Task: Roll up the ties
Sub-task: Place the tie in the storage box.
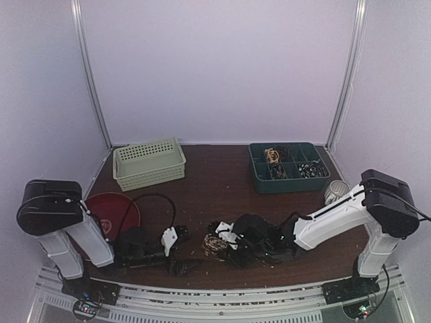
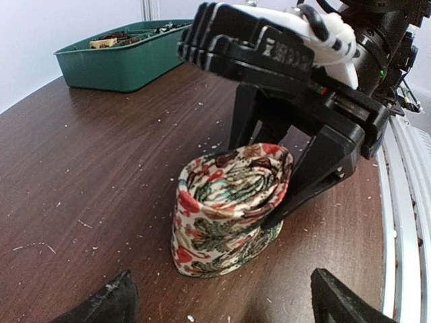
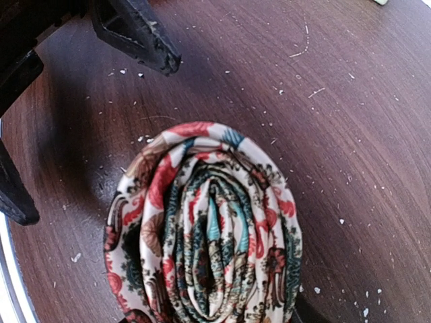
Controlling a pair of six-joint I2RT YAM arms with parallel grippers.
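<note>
One tie [image 1: 214, 245] is wound into a tight roll, cream with red, teal and brown pattern, standing on end near the front middle of the brown table [image 1: 215, 188]. My right gripper [image 1: 225, 241] is shut on it: in the left wrist view its black fingers [image 2: 322, 168] flank the roll [image 2: 229, 208] from behind and the right. The right wrist view shows the roll [image 3: 205, 229] end-on, squeezed oval. My left gripper [image 1: 180, 261] is open and empty, just left of the roll, its fingertips [image 2: 108, 303] spread wide on the near side.
A pale green basket [image 1: 148, 163] stands at the back left. A dark green divided tray [image 1: 288, 167] with small items stands at the back right, a pale cup [image 1: 335, 192] beside it. A red plate [image 1: 111, 212] lies at left. Pale crumbs dot the table.
</note>
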